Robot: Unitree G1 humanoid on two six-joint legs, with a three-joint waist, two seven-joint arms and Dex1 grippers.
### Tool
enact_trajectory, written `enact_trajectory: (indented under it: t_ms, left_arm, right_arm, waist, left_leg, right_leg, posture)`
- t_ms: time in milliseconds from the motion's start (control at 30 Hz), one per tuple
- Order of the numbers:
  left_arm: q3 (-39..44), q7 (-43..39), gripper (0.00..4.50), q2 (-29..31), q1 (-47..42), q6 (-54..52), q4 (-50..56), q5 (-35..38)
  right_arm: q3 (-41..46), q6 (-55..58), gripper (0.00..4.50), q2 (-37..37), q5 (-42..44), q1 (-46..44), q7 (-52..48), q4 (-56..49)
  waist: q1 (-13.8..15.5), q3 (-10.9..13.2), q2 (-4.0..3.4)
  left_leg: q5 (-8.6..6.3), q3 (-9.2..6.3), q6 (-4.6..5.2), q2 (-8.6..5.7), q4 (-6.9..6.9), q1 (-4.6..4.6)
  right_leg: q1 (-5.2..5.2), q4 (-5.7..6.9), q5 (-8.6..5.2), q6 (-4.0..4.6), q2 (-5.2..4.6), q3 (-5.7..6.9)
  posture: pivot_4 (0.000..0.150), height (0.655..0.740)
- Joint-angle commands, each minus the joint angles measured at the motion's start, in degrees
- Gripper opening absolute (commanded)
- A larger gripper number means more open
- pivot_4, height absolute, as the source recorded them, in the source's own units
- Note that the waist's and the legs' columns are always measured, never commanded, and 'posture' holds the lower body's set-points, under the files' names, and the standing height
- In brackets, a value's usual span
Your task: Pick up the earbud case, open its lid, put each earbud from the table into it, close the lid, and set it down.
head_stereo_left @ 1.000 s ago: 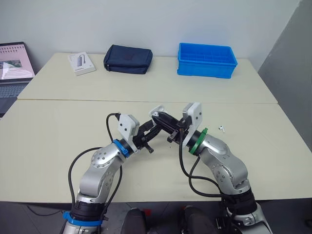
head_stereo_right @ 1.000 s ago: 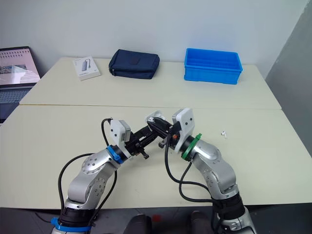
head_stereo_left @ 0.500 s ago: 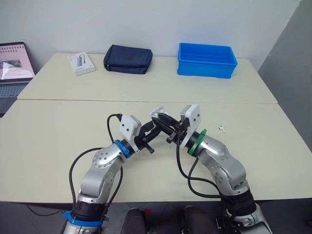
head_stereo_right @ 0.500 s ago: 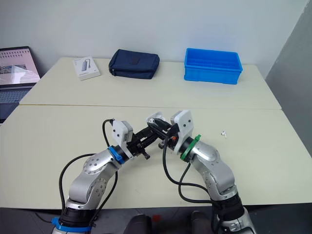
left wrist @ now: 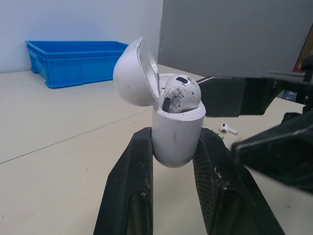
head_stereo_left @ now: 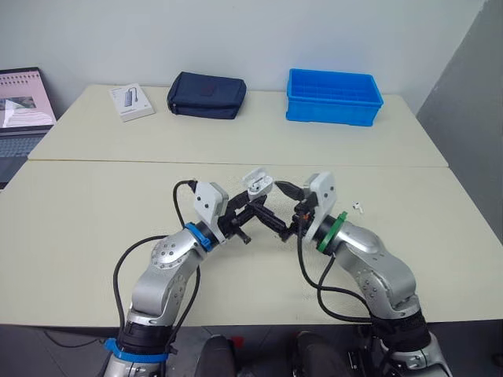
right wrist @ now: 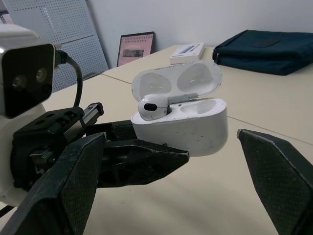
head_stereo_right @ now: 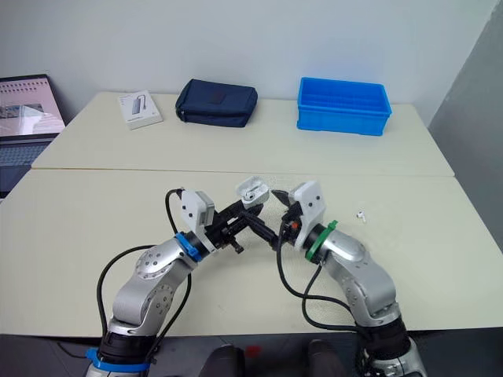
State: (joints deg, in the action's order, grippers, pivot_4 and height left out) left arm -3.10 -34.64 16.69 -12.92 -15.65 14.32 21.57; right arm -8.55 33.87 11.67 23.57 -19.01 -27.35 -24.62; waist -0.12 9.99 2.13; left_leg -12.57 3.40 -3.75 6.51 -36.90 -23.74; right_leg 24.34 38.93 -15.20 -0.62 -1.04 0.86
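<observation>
I'm clamping the lid-open earbud case (head_stereo_left: 258,182) upright in the left gripper (head_stereo_left: 250,210), seated earbud (left wrist: 180,93) inside, leaving the right gripper (head_stereo_left: 284,208) spread empty for the loose earbud (head_stereo_left: 357,207) on the table (head_stereo_left: 118,196).

bright, even, diffuse light from above washes the pale table (head_stereo_left: 94,212). the pouch (head_stereo_left: 206,95) and bin (head_stereo_left: 333,96) cast only thin, soft shadows at their bases. the white case (right wrist: 195,132) shows a mild sheen inside its lid.
</observation>
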Motion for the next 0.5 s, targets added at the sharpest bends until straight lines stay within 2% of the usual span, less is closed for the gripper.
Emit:
enact_trajectory:
  t_ms: [33, 200, 300, 367, 500]
  left_arm:
    - [0.25, -0.33, 0.77, -0.13, -0.35, 1.74, 2.02, 0.19]
    - [0.21, -0.47, 0.77, 0.30, -0.31, 3.37, 1.07, -0.99]
    - [0.16, -0.66, 0.77, 0.49, -0.41, 4.70, 0.00, -1.66]
    - [0.14, -0.90, 0.77, 0.40, -0.25, 5.23, -0.49, -1.78]
    - [0.31, -1.07, 0.77, 0.34, 0.01, 5.70, -0.93, -1.82]
  right_arm:
    - [5.96, 1.27, 4.50, 5.34, 4.22, 0.69, -3.22, -7.23]
    - [14.18, 2.06, 4.50, 19.09, 6.26, 4.35, -9.36, -11.06]
    - [21.41, 2.80, 4.50, 27.71, 6.14, 8.76, -12.35, -9.99]
    - [28.86, 3.03, 4.50, 34.26, 6.12, 14.74, -17.27, -7.82]
    - [38.79, 2.86, 4.50, 40.33, 5.36, 26.13, -22.90, -5.81]
  waist:
    - [0.00, 0.00, 0.00]
    - [0.22, 0.00, 0.00]
    - [0.20, 0.00, 0.00]
    - [0.37, 0.00, 0.00]
    - [0.59, 0.00, 0.01]
  left_leg:
    - [0.00, 0.00, 0.00, 0.00, 0.00, 0.00]
    - [0.00, 0.00, 0.00, -0.05, 0.01, -0.02]
    - [0.00, 0.00, 0.00, -0.06, 0.01, -0.01]
    - [0.00, 0.00, 0.00, -0.06, 0.01, -0.02]
    - [-0.01, 0.00, 0.01, -0.09, 0.02, 0.01]
  right_leg:
    - [0.00, -0.01, 0.00, 0.00, 0.00, 0.00]
    - [-0.01, -0.05, 0.00, 0.00, -0.04, 0.00]
    - [-0.01, -0.07, -0.01, 0.00, -0.04, -0.02]
    - [-0.01, -0.08, -0.01, 0.00, -0.04, -0.02]
    - [-0.06, -0.15, -0.01, -0.01, -0.07, -0.02]
  posture:
    - [0.150, 0.7218]
    - [0.150, 0.7218]
    - [0.150, 0.7218]
    - [0.150, 0.7218]
    - [0.150, 0.7218]
